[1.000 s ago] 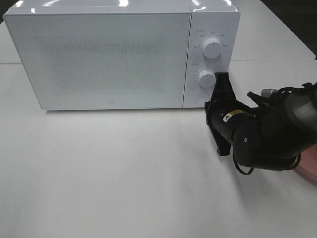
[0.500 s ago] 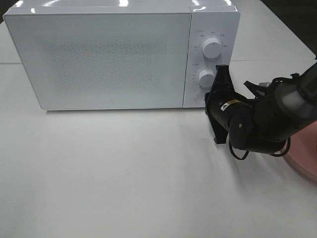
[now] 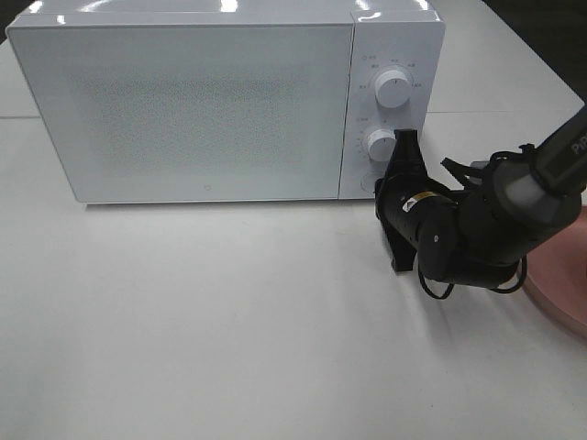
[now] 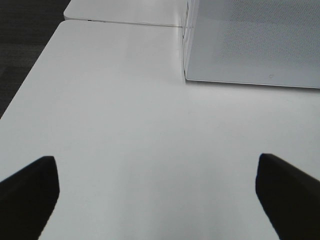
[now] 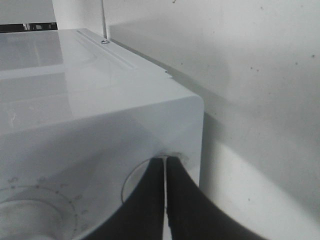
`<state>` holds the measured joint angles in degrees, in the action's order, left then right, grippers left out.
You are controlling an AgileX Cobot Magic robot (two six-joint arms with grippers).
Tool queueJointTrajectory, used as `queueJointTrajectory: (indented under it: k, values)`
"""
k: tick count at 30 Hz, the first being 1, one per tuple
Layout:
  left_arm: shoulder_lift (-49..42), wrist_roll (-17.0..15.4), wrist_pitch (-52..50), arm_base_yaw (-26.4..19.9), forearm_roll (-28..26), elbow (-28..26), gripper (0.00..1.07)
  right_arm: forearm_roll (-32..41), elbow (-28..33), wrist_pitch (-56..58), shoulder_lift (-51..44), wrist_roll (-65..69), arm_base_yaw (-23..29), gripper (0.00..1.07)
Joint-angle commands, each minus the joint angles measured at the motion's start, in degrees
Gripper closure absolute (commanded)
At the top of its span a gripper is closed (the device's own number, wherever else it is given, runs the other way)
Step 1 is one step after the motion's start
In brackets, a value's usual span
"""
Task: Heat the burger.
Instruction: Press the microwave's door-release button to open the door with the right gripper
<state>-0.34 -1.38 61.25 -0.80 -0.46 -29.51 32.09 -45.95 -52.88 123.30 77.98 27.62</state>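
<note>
The burger is out of view. The white microwave (image 3: 211, 101) stands at the back of the table with its door shut. My right gripper (image 3: 381, 187) is shut with nothing in it, and its tips rest at the round button (image 3: 370, 181) at the bottom of the control panel, under the lower dial (image 3: 380, 144). In the right wrist view the closed fingertips (image 5: 164, 162) meet the rim of that button (image 5: 136, 184). My left gripper (image 4: 157, 180) is open over bare table, short of the microwave's front left corner (image 4: 186, 75); it does not show in the exterior view.
A pink plate (image 3: 564, 284) lies at the right edge, partly behind the right arm (image 3: 495, 225). The upper dial (image 3: 393, 88) sits above the lower one. White tabletop (image 3: 211, 321) stretches in front of the microwave.
The right arm has risen further into view, and its shut gripper has edged slightly left toward the control panel. The microwave door has stayed shut.
</note>
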Motion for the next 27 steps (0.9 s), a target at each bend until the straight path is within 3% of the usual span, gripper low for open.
queueJointTrajectory:
  k: [1,14,27]
  values:
    - [-1.3,-0.1,-0.1,0.2,-0.1,0.0,0.04,-0.7,-1.0,-1.5,0.2,0.5,-0.3,1.07]
    - [-1.3,-0.1,-0.1,0.2,-0.1,0.0,0.04,0.1,-4.5,-2.1,2.4,0.5,-0.3,1.07]
    - [-1.3,-0.1,-0.1,0.2,-0.1,0.0,0.04,1.9,-4.8,-13.7,2.5,-0.9,-0.3,1.07]
